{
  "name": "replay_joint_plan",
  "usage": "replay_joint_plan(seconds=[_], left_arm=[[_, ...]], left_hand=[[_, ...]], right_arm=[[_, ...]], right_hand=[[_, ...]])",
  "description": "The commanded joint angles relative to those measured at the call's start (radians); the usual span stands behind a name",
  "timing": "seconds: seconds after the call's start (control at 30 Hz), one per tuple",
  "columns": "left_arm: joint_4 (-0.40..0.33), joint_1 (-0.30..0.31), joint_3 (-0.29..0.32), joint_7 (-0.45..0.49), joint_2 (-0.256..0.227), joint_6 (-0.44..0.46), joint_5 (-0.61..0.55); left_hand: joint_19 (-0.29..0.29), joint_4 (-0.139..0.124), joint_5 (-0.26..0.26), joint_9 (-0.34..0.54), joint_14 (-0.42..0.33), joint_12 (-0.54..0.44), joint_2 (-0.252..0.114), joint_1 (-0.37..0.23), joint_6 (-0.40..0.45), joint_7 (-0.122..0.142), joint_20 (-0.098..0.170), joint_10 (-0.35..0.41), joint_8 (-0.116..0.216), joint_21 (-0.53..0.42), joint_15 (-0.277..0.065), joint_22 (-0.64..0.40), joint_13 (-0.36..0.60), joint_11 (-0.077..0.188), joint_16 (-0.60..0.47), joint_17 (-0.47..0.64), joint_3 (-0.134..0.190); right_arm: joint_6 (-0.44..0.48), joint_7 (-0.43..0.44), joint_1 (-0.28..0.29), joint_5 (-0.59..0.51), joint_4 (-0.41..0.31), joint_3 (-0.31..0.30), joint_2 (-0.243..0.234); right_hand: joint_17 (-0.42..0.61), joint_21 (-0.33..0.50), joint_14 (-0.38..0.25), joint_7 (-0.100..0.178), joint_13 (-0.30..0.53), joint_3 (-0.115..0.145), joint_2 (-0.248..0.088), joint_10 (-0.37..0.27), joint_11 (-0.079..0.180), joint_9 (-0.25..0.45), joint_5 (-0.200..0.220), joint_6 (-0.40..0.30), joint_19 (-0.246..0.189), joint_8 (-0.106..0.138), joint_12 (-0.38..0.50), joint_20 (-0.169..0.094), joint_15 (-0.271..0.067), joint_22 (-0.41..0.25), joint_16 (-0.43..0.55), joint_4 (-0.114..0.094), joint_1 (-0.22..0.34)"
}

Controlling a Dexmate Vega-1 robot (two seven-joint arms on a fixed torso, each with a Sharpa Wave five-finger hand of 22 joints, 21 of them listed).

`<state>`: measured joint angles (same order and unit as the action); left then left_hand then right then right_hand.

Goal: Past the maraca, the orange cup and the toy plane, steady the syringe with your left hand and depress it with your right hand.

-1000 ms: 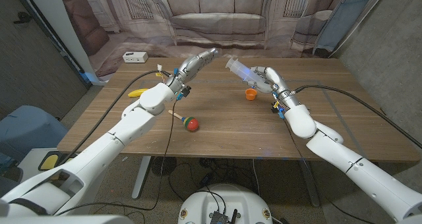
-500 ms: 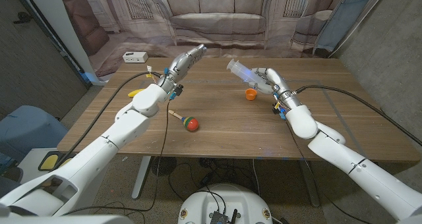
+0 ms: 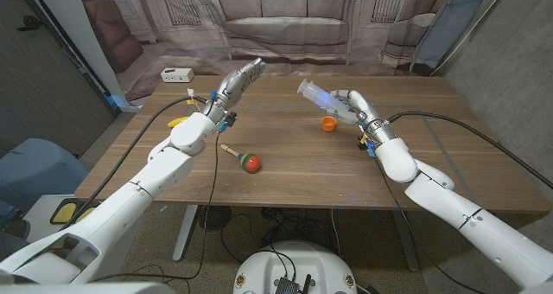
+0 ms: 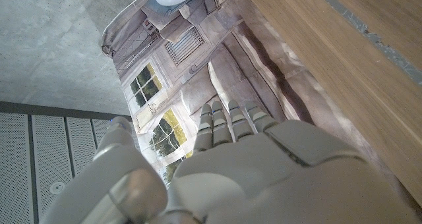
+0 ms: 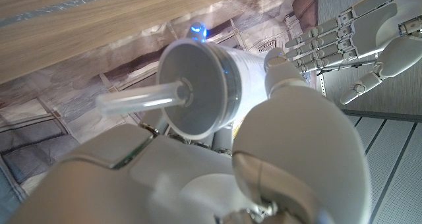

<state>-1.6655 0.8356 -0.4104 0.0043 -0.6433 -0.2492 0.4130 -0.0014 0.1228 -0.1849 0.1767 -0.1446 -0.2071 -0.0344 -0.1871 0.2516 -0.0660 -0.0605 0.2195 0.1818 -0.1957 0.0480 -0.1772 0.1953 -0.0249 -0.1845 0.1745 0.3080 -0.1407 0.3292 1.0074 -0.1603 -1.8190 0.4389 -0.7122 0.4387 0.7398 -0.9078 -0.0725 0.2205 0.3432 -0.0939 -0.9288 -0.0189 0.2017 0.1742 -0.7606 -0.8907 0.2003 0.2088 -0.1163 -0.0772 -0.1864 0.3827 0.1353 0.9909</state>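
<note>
I hold the syringe [image 3: 316, 92] clear of the desk [image 3: 302, 169] in my right hand [image 3: 348, 105], fingers wrapped round the barrel; it sits at about 1 o'clock from desk centre, directly above the orange cup [image 3: 328, 123]. In the right wrist view the nozzle end [image 5: 142, 97] of the syringe faces the camera. My left hand [image 3: 239, 79] is raised at about 11 o'clock, fingers [image 4: 227, 122] straight, slightly apart, gripping nothing, and well apart from the syringe. The maraca [image 3: 243, 158] lies on the desk near 8 o'clock. Step in hand, as I judge it: approach for steadying (the roles look reversed, since the right hand carries the barrel). Next move calls for bringing the left hand across to close on the barrel, then freeing the right to press the plunger.
</note>
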Motion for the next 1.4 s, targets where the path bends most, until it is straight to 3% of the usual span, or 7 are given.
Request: replay_joint_plan(seconds=[0.03,0.83,1.17,1.33,1.4], left_arm=[[0.009,0.003,-0.002,-0.01,0.0,-0.003,0.01],[-0.003,0.01,0.004,-0.005,-0.008,0.002,0.012],[0.0,0.01,0.004,-0.012,-0.009,-0.001,0.017],[-0.001,0.011,0.004,-0.014,-0.011,0.002,0.018],[0.0,0.011,0.003,-0.015,-0.011,0.002,0.019]], left_hand=[[-0.003,0.001,0.002,0.002,0.002,-0.001,-0.007,-0.008,-0.002,0.001,-0.001,0.0,0.006,-0.002,0.003,-0.003,0.001,-0.002,-0.003,0.004,-0.002],[-0.004,0.001,0.002,0.002,0.003,-0.002,-0.007,-0.008,-0.001,0.001,-0.003,0.0,0.006,-0.002,0.002,-0.003,0.001,0.0,-0.002,0.004,-0.003],[-0.006,0.001,0.002,0.002,0.004,-0.002,-0.007,-0.008,0.0,0.002,-0.006,0.0,0.006,-0.001,0.002,-0.003,0.001,0.003,-0.002,0.004,-0.003],[-0.006,0.001,0.002,0.002,0.003,-0.003,-0.007,-0.008,0.0,0.002,-0.006,0.002,0.006,-0.002,0.002,-0.003,0.001,0.003,-0.003,0.004,-0.003],[-0.007,0.001,0.002,0.002,0.003,-0.003,-0.007,-0.008,-0.001,0.001,-0.008,0.002,0.006,-0.001,0.002,-0.003,0.001,-0.001,-0.003,0.004,-0.004]], right_arm=[[0.03,-0.018,-0.004,-0.007,-0.011,0.015,-0.01],[0.088,-0.017,-0.017,-0.06,-0.013,0.059,-0.016],[0.114,-0.006,-0.014,-0.082,-0.022,0.068,-0.016],[0.126,0.001,-0.013,-0.094,-0.021,0.076,-0.015],[0.128,0.001,-0.014,-0.097,-0.019,0.08,-0.014]], right_hand=[[0.004,0.005,-0.032,0.098,0.004,0.15,-0.086,-0.039,0.043,0.006,0.004,-0.1,0.011,0.008,0.008,-0.034,-0.103,0.001,-0.007,-0.141,0.038],[0.007,0.01,0.015,0.108,0.003,0.146,-0.084,-0.034,0.054,0.007,0.003,-0.104,0.049,0.009,0.006,-0.031,-0.094,0.003,-0.029,-0.135,0.035],[-0.013,-0.003,0.103,0.125,0.002,0.147,-0.073,-0.031,0.082,0.008,0.003,-0.115,0.114,0.011,0.005,-0.015,-0.067,0.006,-0.084,-0.126,0.03],[-0.032,-0.034,0.183,0.144,0.001,0.14,-0.065,-0.03,0.103,0.01,0.001,-0.123,0.203,0.013,0.004,0.013,-0.036,0.011,-0.13,-0.115,0.022],[-0.032,-0.037,0.196,0.148,0.001,0.136,-0.065,-0.028,0.112,0.01,0.001,-0.121,0.211,0.011,0.003,0.018,-0.032,0.012,-0.134,-0.114,0.02]])
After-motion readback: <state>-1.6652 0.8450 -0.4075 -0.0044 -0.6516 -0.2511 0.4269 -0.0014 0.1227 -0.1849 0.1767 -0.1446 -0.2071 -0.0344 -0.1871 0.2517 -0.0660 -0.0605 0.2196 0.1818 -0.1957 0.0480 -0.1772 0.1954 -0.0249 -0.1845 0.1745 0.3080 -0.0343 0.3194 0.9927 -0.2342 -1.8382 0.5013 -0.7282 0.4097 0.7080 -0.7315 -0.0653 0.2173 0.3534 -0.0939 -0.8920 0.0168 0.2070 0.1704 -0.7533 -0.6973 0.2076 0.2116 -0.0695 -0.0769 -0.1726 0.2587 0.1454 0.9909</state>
